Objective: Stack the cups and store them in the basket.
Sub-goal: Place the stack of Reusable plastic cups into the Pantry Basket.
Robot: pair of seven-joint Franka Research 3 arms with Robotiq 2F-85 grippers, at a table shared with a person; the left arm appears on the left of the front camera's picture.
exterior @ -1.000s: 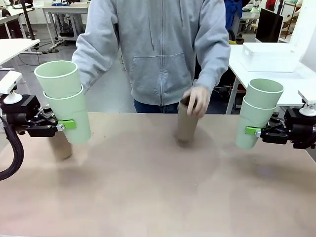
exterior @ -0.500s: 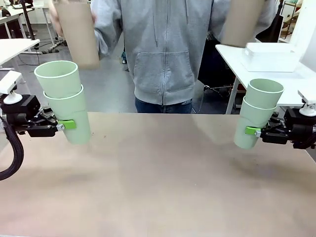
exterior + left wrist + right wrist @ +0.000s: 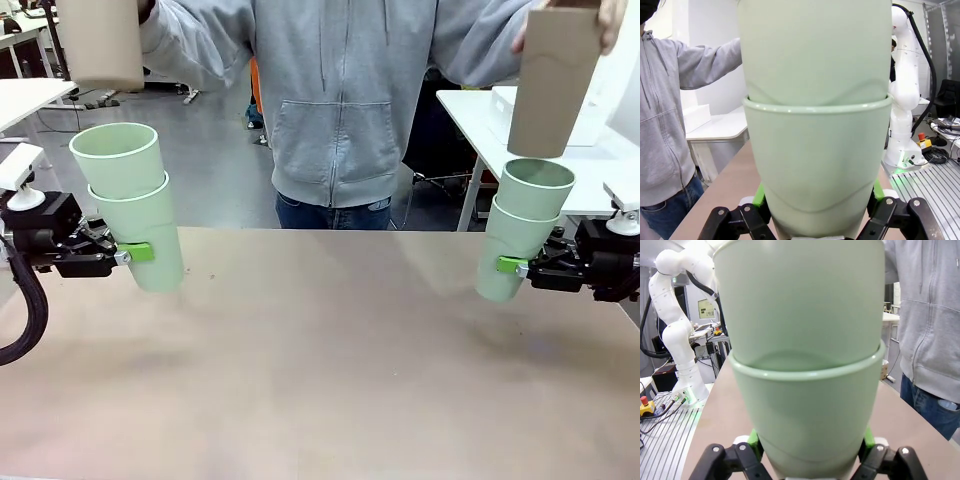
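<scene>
Four mint cups, two tan. The left gripper (image 3: 135,252) grips the left mint pair (image 3: 130,200) mid-left; the right gripper (image 3: 512,265) grips the right mint pair (image 3: 528,225) mid-right. The person has since shifted the left tan cup (image 3: 100,40) into the upper-left corner and the right tan cup (image 3: 550,85) down over that pair, before the basket (image 3: 592,130).

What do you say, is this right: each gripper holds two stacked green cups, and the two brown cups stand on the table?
No: the front view shows the person holding both brown cups in the air, one above each green stack.
</scene>
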